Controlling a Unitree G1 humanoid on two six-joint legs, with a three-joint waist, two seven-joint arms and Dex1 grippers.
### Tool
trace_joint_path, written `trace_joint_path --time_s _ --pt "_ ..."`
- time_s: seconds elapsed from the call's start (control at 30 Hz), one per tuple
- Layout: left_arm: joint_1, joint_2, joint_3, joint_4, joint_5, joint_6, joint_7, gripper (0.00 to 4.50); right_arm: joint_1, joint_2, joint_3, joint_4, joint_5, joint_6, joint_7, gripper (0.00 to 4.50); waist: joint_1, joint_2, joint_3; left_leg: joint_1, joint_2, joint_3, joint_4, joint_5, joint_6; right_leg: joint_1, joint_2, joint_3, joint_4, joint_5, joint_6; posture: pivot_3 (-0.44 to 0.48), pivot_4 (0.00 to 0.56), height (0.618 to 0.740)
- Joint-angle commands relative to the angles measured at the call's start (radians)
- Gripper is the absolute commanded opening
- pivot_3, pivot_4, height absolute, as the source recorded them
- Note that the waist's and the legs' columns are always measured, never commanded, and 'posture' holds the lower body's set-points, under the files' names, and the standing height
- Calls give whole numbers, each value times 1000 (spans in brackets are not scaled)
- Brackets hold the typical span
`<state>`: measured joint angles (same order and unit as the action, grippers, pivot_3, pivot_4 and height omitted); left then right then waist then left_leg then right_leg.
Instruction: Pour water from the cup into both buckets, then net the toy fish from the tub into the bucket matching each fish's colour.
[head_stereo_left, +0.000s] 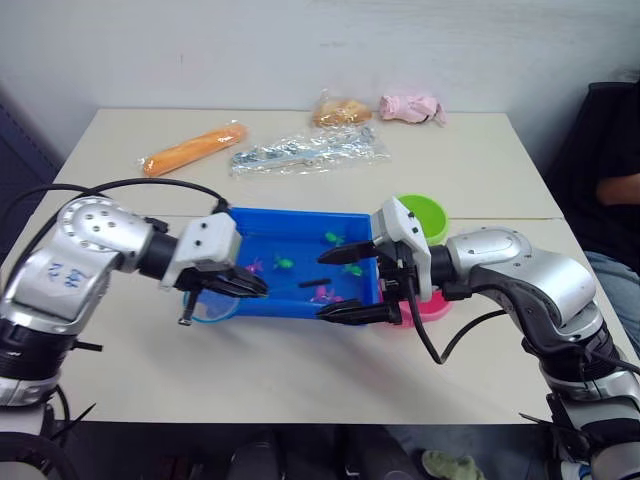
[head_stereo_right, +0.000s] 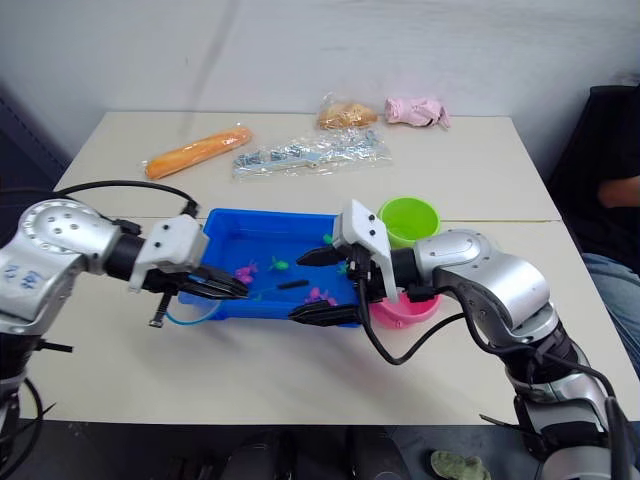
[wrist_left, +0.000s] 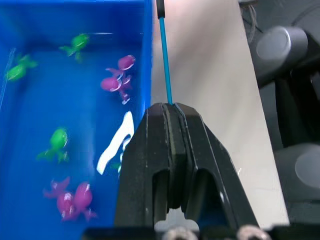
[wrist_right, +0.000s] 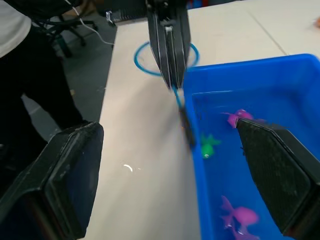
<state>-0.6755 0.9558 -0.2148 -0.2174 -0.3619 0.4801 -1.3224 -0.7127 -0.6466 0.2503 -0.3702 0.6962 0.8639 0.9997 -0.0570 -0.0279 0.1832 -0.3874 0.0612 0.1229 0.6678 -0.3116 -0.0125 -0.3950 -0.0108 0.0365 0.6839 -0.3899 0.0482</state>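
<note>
The left pincer sits at the tub's left near corner, its two black fingers pressed together on the net. The thin blue stem of the net runs out between the fingertips, and the blue hoop hangs in the air by the tub's left near corner, below the wrist. The net's dark handle seems to reach across the rim into the tub, though the blur in the right wrist view makes that hard to confirm.

The right pincer hangs at the tub's right near corner with its fingers spread wide and nothing between them. One finger points over the water among the fish; the other hangs well above the near rim.

The tub is a blue tray in the middle of the surface, between the two arms. In it are the toy fish: green ones toward the far side, magenta ones nearer the front.

The pink bucket stands just beside the tub's right near corner, mostly hidden under the right wrist. The green bucket stands behind it, by the tub's right far corner.

Further back lie an orange packet, a clear bag of metal pieces, a bag of something brown and a pink bundle.
</note>
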Motion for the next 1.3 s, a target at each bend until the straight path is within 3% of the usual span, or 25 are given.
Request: trace_joint_path --time_s 0.03,0.57,0.67,0.9,0.93,1.07,1.2,1.3 --pt "-49 -34 -21 5 33 8 12 52 -16 11 -1 -10 2 24 -4 4500 -2 0 0 0 0 0 1 0 0 0 0 0 0 0 0 0 150 740" --pt "-28 -78 12 -3 29 41 40 52 11 84 -58 8 -5 58 -116 4500 -3 0 0 0 0 -1 4 1 0 -1 0 0 6 0 0 0 150 740" --pt "-28 -78 9 -1 33 38 40 0 12 84 -55 10 -8 58 -110 3757 -3 0 0 0 0 -1 4 1 0 -1 0 0 6 0 0 0 150 740" --pt "-35 -90 13 1 29 34 48 0 20 72 -48 9 -19 57 -100 291 -2 0 0 0 0 -1 5 1 0 -1 0 0 7 0 0 0 150 740" --pt "-35 -92 14 1 29 32 50 0 22 69 -48 8 -21 56 -99 63 -2 0 0 0 0 -1 5 1 0 -1 0 0 7 0 0 0 150 740" --pt "-37 -99 25 -3 13 38 46 0 31 63 -47 13 -31 40 -91 63 -2 0 0 0 0 -1 5 1 0 -1 0 0 7 0 0 0 150 740" --pt "-29 -99 46 -2 -2 38 45 1342 37 61 -48 24 -47 10 -78 0 -3 0 0 0 0 -1 6 1 0 -1 0 0 8 0 0 0 150 740" --pt "-11 -121 110 5 -51 25 56 2728 39 60 -52 33 -62 -21 -63 0 -2 0 0 0 0 -1 6 1 0 -1 0 0 8 0 0 0 150 740"
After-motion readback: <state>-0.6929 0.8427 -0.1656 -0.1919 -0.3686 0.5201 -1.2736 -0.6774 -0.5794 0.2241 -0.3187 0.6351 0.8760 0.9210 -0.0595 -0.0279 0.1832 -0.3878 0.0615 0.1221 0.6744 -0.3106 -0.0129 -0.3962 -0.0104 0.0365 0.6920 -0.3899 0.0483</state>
